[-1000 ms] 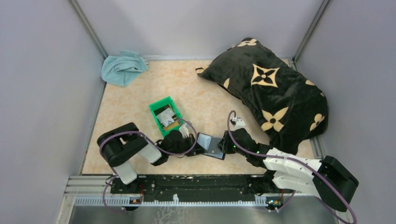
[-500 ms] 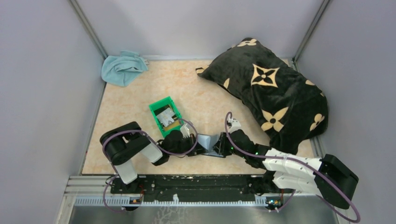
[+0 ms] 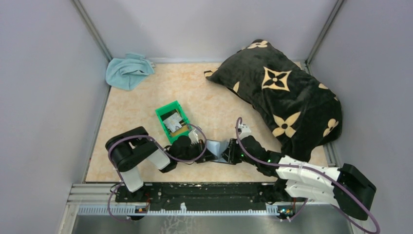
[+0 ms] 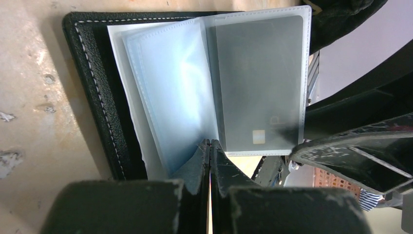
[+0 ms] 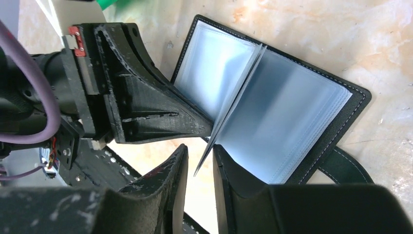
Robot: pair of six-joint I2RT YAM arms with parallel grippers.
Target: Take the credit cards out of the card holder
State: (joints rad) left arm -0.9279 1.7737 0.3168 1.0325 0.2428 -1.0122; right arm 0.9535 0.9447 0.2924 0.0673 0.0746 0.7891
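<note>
Left gripper (image 4: 210, 145): jaws pressed fully together, no gap. Tips sit at the lower edge of the clear sleeves, right at the fold where two pages meet. Can't tell if a sleeve is pinched between them.

Right gripper (image 5: 200, 148): jaws apart with a narrow gap, straddling the lower corner of one upright sleeve page (image 5: 234, 97). Light shows on both sides of the page, so it isn't clamped.

The two grippers face each other across the card holder (image 4: 97, 87), tips close together. The left comes in from the left, the right from the right.

The card holder lies open on the table (image 3: 204, 92), black stitched cover down and sleeve pages fanned up. It's near the front edge, between both grippers, just beside the near end of the green bin (image 3: 167, 106).

One credit card (image 4: 260, 73) is visible in the left wrist view. It's dark grey with a small chip near one corner, fully inside the right-hand sleeve. The sleeve next to it reads pale blue, and I can't tell if it has a card in it.

The bin holds pale and tan flat pieces (image 3: 173, 122), too small to identify.

A blue cloth (image 3: 126, 70) is bunched at the far left corner. A black pillow with tan flower print (image 3: 282, 87) fills the far right side, well apart from the holder.
</note>
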